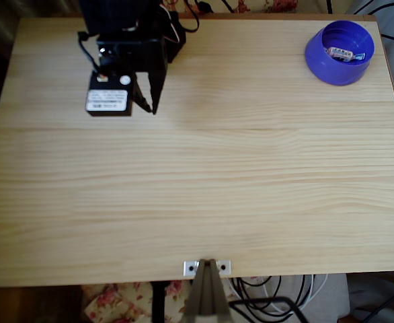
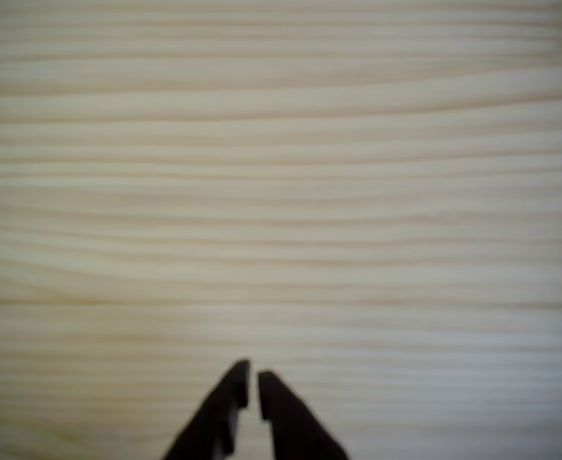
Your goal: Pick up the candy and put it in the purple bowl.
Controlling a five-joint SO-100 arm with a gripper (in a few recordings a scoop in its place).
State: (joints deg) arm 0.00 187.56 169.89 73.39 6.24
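Big pale pine table (image 1: pixel 197 182) with long straight grain, mostly bare wood across the middle and near side. Far left in the overhead view sits the black arm (image 1: pixel 126 47), its upper part cut off by the frame; gripper (image 2: pixel 253 381) clenched, tips nearly touching, holding nothing. Far right, close to the table's edge, the smooth round purple bowl (image 1: pixel 318 60) has the candy (image 1: pixel 345 54) inside, wrapper detail too small to read.

Round bluish-purple plastic bowl (image 1: pixel 338 54); white-and-blue wrapped candy (image 1: pixel 345 54) inside. Pale pine wooden counter (image 1: pixel 204 188), fine horizontal grain stripes. Black two-finger hand (image 1: pixel 148 106); red-rose floral fabric (image 1: pixel 126 303) below.
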